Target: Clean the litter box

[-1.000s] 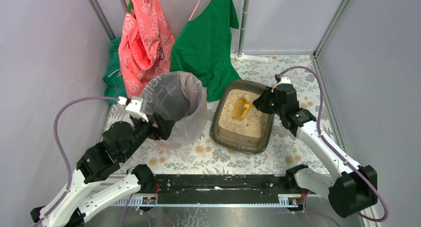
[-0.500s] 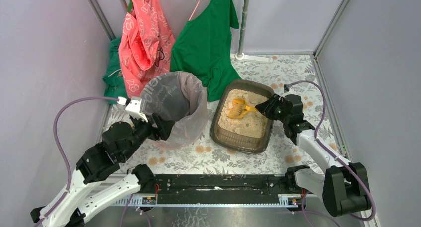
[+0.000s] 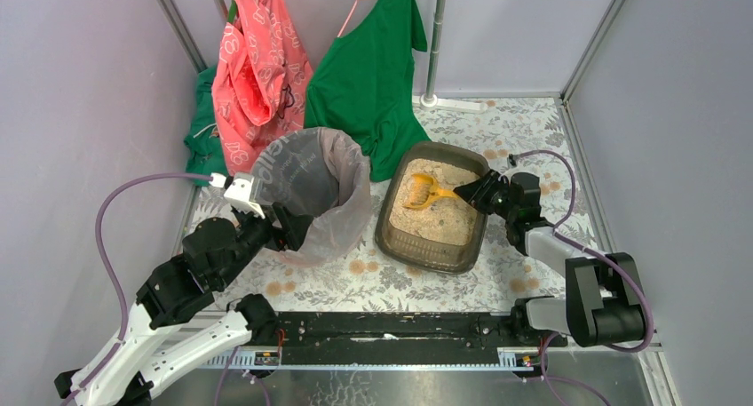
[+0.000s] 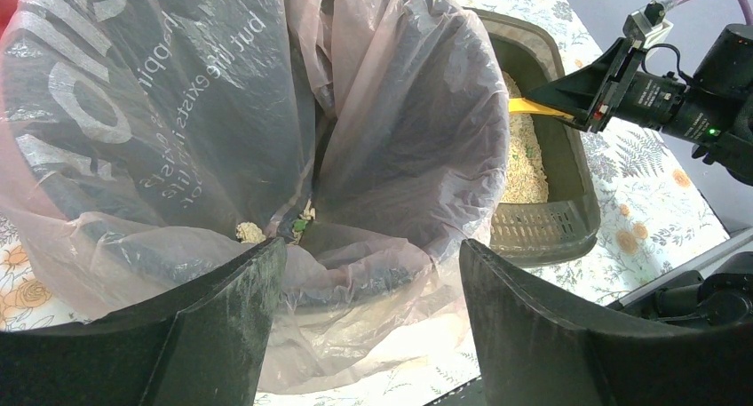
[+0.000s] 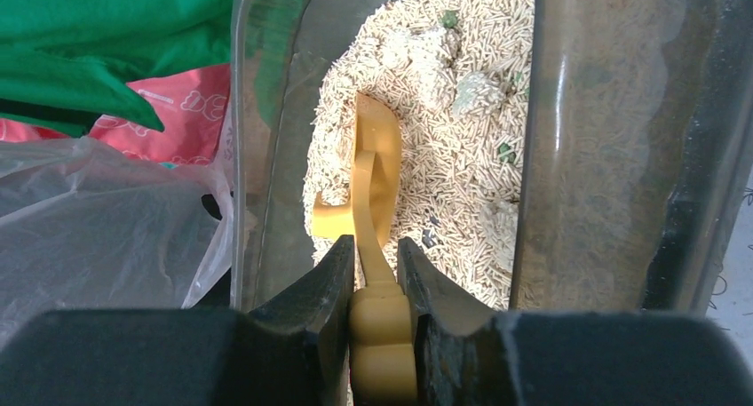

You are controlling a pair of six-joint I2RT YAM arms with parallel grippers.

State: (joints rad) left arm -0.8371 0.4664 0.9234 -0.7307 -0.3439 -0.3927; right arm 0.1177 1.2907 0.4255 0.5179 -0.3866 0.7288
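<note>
Litter box (image 3: 426, 255) below right pincer (image 3: 473, 193), pinching yellow scoop (image 3: 419, 193) inside it; left pincer (image 4: 371, 250) spread by bin (image 3: 342, 219).

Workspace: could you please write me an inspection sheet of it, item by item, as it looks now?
Surface: flowered table cover, no spill seen.
Job's things: litter box holds beige litter with clumps; yellow scoop is over the litter.
Clutter: lined bin stands left of the box, with a few litter bits in its bag.
Grippers: right gripper has its fingers shut on the scoop's handle; left gripper has its fingers wide apart at the bin's near rim, contact unclear.
Cables: a purple cable loops at the left arm and at the right, both away from the litter.
Surroundings: green shirt and pink garment hang behind; grey walls.
</note>
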